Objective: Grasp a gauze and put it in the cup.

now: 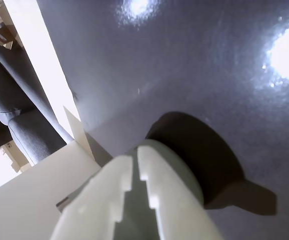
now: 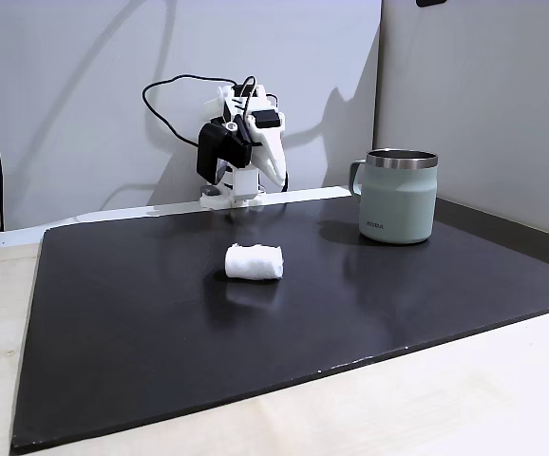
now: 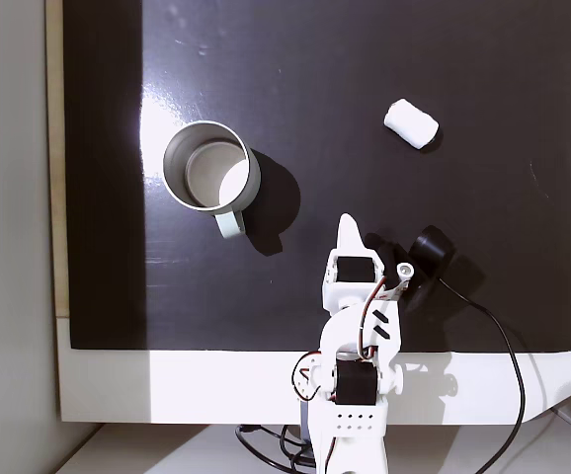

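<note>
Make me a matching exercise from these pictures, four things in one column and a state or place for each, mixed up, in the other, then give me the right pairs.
Things:
1. gauze
2. cup
3. gripper
4. mat

States or places:
A. upright, nothing inside it in a fixed view
B. black and glossy, spread over the pale table
C. lying on its side on the mat, apart from the cup
D. shut, folded back near the arm's base

Pairs: 1-C, 2-A, 3-D, 4-B
</note>
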Robot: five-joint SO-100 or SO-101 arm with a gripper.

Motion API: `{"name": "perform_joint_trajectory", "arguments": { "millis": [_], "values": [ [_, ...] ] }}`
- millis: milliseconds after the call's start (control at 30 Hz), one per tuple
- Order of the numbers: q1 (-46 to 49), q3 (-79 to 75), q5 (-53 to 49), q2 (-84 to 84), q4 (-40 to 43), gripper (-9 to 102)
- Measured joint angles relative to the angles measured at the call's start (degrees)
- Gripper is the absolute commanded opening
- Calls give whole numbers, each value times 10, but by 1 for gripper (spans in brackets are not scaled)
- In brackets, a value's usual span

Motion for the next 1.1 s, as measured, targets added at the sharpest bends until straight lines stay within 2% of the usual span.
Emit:
{"name": "perform_joint_trajectory", "arguments": {
  "millis": [300, 567, 800, 1100],
  "values": [
    [-3, 0, -14, 0, 3, 0],
    [-2, -68, -17, -16, 58, 0],
    [-1, -240, 30, -200, 99, 0],
    [43, -485, 76, -465, 203, 0]
  ]
}}
